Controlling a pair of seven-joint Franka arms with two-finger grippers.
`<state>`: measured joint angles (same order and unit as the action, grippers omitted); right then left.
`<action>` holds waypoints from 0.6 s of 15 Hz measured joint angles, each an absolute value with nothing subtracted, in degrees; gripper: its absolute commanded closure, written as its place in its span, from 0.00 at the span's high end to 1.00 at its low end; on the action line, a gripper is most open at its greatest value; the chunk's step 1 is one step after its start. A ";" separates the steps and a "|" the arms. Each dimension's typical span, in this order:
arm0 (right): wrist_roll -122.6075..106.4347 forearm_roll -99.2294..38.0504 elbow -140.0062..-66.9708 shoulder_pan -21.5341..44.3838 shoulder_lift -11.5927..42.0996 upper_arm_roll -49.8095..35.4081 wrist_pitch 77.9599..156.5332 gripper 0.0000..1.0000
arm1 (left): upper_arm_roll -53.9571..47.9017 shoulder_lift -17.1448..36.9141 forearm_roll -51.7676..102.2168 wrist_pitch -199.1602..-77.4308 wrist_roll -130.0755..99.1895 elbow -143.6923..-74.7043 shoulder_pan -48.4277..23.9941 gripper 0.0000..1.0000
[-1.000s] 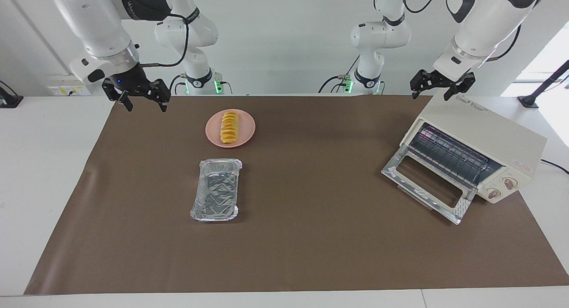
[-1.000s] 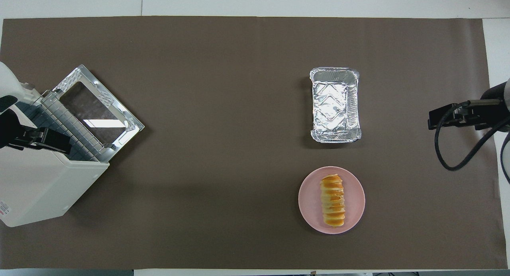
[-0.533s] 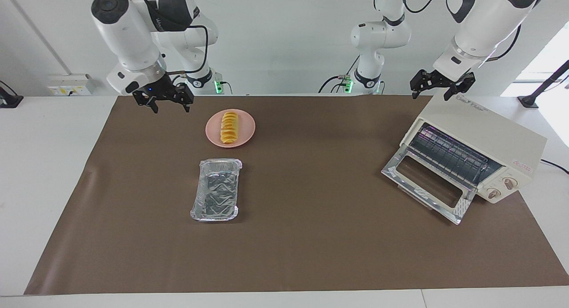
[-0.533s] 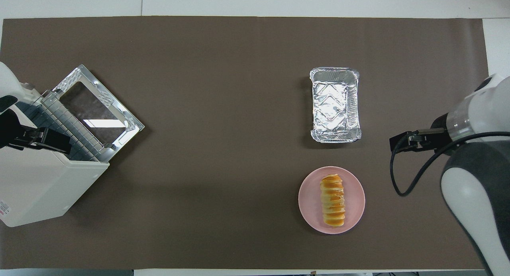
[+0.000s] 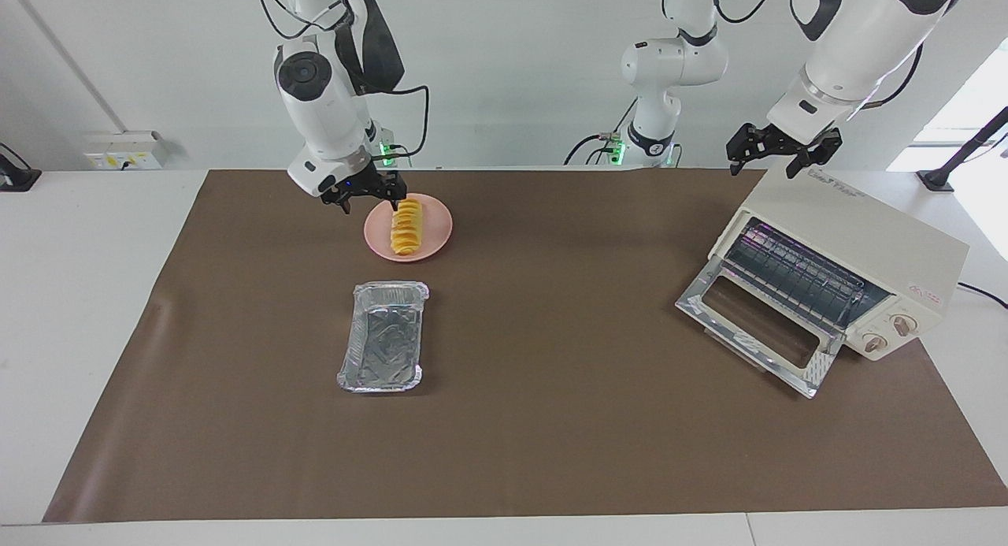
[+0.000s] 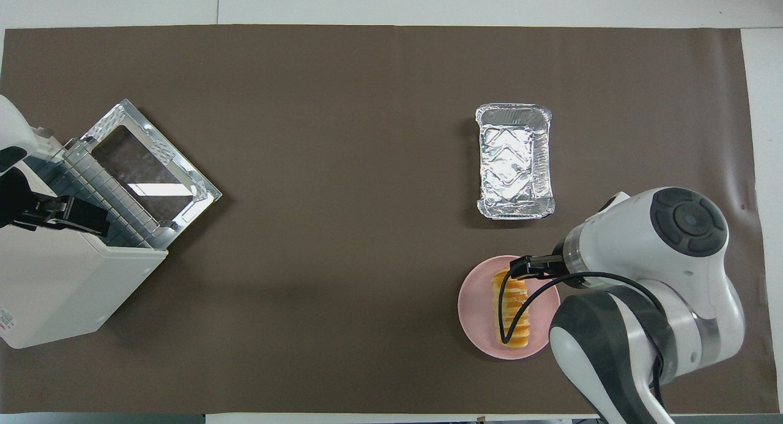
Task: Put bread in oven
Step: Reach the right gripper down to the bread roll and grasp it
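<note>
The bread (image 5: 405, 226) is a ridged golden loaf lying on a round pink plate (image 5: 438, 239). It also shows in the overhead view (image 6: 517, 289), partly covered by a cable. My right gripper (image 5: 368, 199) is open and empty, well above the plate's edge on the side toward the right arm's end of the table. In the overhead view it shows over the plate. The cream oven (image 5: 854, 231) stands at the left arm's end with its glass door (image 5: 756, 325) dropped open and its wire rack (image 5: 795, 274) showing. My left gripper (image 5: 776, 156) waits open over the oven's top.
A crinkled silver foil tray (image 5: 383, 337) lies on the brown mat (image 5: 551, 436), farther from the robots than the plate. It also shows in the overhead view (image 6: 515, 161). The oven (image 6: 55, 289) sits angled at the mat's corner.
My right arm has swung in from the right arm's end of the table and come down toward the bread on the plate. The left arm, bread, tray and oven have not moved.
</note>
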<state>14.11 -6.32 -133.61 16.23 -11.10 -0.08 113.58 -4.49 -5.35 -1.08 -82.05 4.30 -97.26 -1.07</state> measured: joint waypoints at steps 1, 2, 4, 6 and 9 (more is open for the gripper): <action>14.17 -6.93 -135.88 16.47 -11.08 -0.08 116.23 1.00 | -4.49 -5.35 -1.08 -82.05 4.30 -97.26 -1.08 1.00; 14.17 -7.49 -138.00 16.82 -11.02 -0.04 118.77 1.00 | -4.49 -5.35 -1.08 -82.05 4.30 -97.26 -1.08 1.00; 14.43 -7.92 -141.26 18.33 -10.56 -0.02 122.62 1.00 | -4.49 -5.35 -1.08 -82.05 4.30 -97.26 -1.07 1.00; 16.14 -8.06 -142.45 20.21 -9.98 -0.02 124.00 0.98 | -4.49 -5.35 -1.08 -82.05 4.30 -97.26 -1.07 1.00; 18.19 -9.43 -144.42 22.59 -9.41 -0.08 127.93 0.94 | -4.49 -5.35 -1.08 -82.05 4.30 -97.26 -1.08 1.00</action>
<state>18.19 -9.43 -144.42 22.59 -9.41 -0.08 127.93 -4.49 -5.35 -1.08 -82.05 4.30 -97.26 -1.08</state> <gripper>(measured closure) 0.026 0.000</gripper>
